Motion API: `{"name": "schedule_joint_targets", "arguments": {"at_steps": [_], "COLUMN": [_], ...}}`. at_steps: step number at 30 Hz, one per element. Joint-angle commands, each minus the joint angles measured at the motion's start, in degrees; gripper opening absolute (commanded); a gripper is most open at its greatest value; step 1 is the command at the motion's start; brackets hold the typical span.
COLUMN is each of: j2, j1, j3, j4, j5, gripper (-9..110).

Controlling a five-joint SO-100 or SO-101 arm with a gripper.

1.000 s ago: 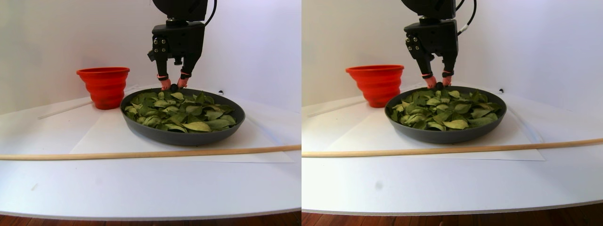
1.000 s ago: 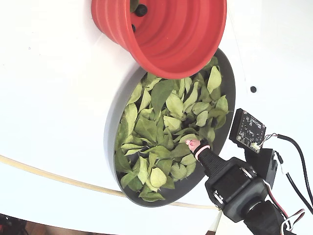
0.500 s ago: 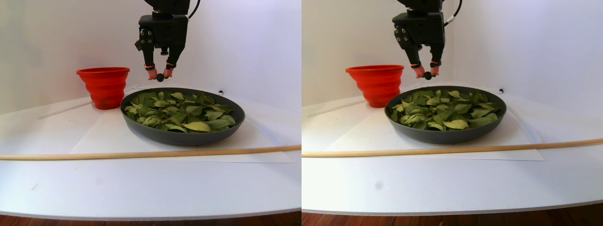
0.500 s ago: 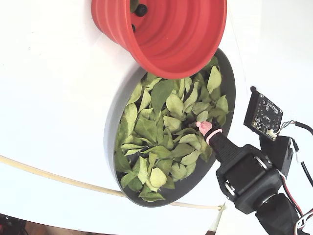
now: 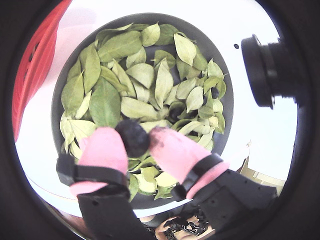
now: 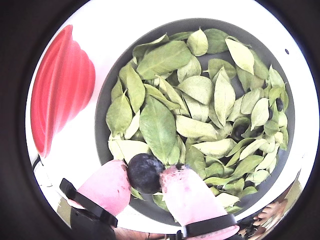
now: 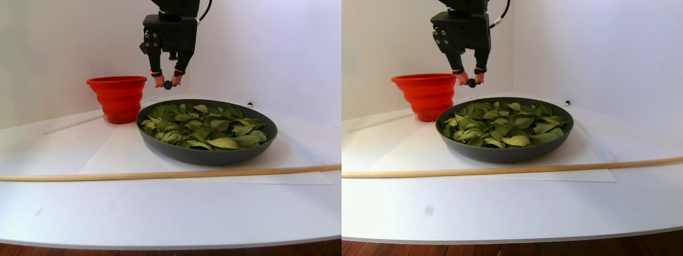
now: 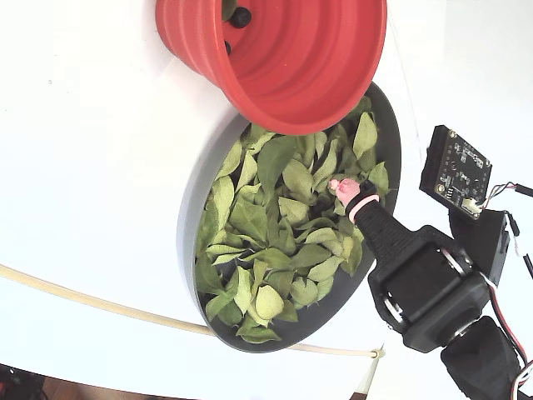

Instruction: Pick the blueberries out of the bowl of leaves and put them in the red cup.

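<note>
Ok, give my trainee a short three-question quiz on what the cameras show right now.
1. True or false: the end effector is empty.
2. Multiple choice: in the stereo pair view, where is the held blueberry? A) resting on the leaves B) in the air above the bowl's far rim C) on the table beside the wooden rod
3. Fill in: in the fixed view, at least one dark berry already lies inside the ____ cup.

Key:
1. False; its pink fingertips pinch a blueberry.
2. B
3. red
</note>
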Motion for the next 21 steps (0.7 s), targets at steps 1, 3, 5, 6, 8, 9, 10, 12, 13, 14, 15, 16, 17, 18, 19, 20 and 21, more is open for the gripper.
{"name": "schedule_joint_targets", "arguments": {"at_steps": [1, 3, 5, 6, 8, 9, 10, 12, 13, 14, 15, 16, 17, 18, 19, 20, 21], "j2": [8.17, 8.44, 8.61, 8.61, 8.61, 8.61, 8.61, 8.61, 8.53, 8.44, 8.44, 8.44, 8.44, 8.44, 8.35, 8.26, 8.09], "j1": [-1.32, -2.02, -2.9, -3.34, -3.96, -4.31, -4.57, -5.01, -5.27, -5.45, -5.71, -5.98, -6.24, -6.5, -6.77, -6.94, -7.12], "j3": [-4.22, -4.57, -4.75, -4.75, -4.75, -4.75, -4.75, -4.75, -4.75, -4.92, -4.92, -4.92, -4.92, -4.92, -4.92, -4.92, -4.92], "j4": [0.09, 0.0, -0.88, -1.49, -2.37, -2.81, -3.16, -3.78, -4.04, -4.13, -4.39, -4.57, -4.66, -4.92, -5.36, -5.71, -6.15], "j5": [0.09, 0.0, -0.26, -0.35, -0.79, -0.97, -1.14, -1.41, -1.58, -1.58, -1.58, -1.76, -1.85, -2.02, -2.2, -2.37, -2.46], "gripper": [11, 11, 11, 11, 11, 11, 11, 11, 11, 11, 11, 11, 11, 11, 11, 11, 11]}}
